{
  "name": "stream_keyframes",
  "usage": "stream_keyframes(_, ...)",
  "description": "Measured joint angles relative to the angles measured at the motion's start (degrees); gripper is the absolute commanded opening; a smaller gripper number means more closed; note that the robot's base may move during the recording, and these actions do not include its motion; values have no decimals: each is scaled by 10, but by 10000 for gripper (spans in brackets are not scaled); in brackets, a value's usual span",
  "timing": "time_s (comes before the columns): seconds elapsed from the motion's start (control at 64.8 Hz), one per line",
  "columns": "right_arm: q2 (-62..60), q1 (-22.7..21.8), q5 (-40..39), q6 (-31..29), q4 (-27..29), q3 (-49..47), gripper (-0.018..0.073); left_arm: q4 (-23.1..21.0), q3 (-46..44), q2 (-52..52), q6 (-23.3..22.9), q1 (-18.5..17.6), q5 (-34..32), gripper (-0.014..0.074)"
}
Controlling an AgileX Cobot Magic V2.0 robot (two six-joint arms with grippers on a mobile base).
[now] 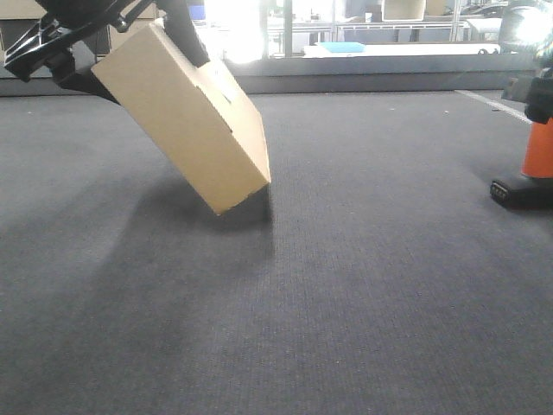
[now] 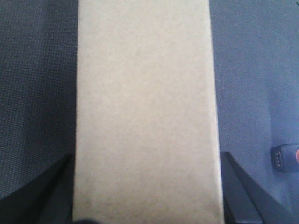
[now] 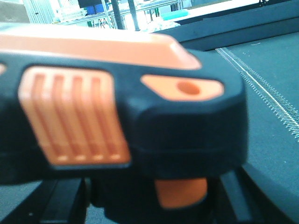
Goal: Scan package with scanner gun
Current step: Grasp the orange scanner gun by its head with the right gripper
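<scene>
Low front view; wrist views close on package (image 2: 145, 112), scanner gun (image 3: 140, 116).

Lab-like hall: grey carpet (image 1: 346, 259), metal-framed benches (image 1: 406, 49), blue bins (image 3: 96, 8).

The left gripper (image 2: 147, 161) is shown with matte black, wedge-shaped fingers (image 2: 44, 198); on the right gripper (image 3: 149, 207), black straight-edged fingers (image 3: 63, 205) are seen, blurred.

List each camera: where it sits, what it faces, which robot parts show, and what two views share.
Exterior front: low over the carpet, facing the tilted package; left gripper shows upper left.
Left wrist: looks along the package's face; its fingers flank it.
Right wrist: close on the blurred scanner gun; right gripper partly shows below.
Shared: front and left wrist both show package and scanner gun.
</scene>
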Motion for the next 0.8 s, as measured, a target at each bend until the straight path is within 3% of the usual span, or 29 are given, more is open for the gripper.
stream_keyframes(0.123,0,0,0,0,0,0,128,0,0,0,0,0,0,-16)
stream_keyframes(0.386,0,0,-8,-18,-2,0,129,0,0,0,0,0,0,-16)
stream_keyframes(0.571,-11,0,-11,-94,3,0,129,0,0,0,0,0,0,-16)
stream_keyframes(0.802,-30,0,-15,-202,73,-16,129,1,0,0,0,0,0,-16)
